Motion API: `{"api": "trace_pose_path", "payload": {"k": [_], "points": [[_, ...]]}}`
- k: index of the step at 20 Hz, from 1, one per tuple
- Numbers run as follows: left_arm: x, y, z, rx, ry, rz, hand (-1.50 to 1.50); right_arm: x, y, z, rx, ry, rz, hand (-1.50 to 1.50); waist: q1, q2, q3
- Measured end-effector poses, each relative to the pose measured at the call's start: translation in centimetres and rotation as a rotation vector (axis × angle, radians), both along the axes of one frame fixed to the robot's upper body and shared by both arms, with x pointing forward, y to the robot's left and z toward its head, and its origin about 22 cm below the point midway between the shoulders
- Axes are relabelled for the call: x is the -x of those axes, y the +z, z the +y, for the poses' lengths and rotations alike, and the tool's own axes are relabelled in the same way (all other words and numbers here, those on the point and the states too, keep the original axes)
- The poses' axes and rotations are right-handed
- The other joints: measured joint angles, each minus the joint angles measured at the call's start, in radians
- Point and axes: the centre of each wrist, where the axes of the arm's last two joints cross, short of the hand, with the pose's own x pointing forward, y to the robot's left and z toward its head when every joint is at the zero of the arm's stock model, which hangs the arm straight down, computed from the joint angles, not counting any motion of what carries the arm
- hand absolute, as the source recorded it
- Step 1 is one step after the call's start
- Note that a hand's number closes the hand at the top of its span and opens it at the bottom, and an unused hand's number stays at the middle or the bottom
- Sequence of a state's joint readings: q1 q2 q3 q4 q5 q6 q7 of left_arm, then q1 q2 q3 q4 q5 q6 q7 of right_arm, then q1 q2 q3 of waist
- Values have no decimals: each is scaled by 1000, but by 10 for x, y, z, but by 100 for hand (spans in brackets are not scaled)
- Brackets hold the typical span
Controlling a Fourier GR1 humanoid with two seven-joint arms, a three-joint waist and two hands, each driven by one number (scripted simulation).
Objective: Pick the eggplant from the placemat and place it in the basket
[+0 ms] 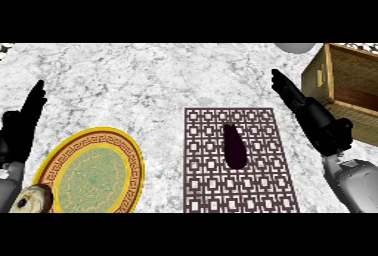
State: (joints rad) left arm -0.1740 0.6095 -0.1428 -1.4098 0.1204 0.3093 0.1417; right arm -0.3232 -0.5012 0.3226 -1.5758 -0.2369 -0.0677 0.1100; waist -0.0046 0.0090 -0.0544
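Note:
A dark purple eggplant (235, 146) lies lengthwise on a brown patterned placemat (240, 185) in the middle right of the counter. At the upper right stands a wooden basket (331, 82), partly cut off by the view's edge. My right hand (317, 122) is open, its fingers straight and pointing up the view, to the right of the eggplant and just left of the basket, touching neither. My left hand (22, 125) rests open at the left edge, fingers up.
A yellow-rimmed plate (94, 172) with a green centre lies at the lower left. A small round object (29, 200) sits by its lower left rim. A grey rounded object (295, 47) shows at the top edge, left of the basket.

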Motion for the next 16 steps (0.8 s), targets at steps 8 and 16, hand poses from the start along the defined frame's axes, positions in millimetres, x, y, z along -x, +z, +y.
{"api": "trace_pose_path", "payload": {"k": [8, 16], "points": [[-13, -2, -31, 200, -117, 17, 0, -41, 31, 20, -140, 306, -125, -150, 67, 18, 49], [-15, -11, -33, 311, -141, 73, 0, -29, -4, 121, 3, 586, -312, -150, 43, 2, 54]]}}
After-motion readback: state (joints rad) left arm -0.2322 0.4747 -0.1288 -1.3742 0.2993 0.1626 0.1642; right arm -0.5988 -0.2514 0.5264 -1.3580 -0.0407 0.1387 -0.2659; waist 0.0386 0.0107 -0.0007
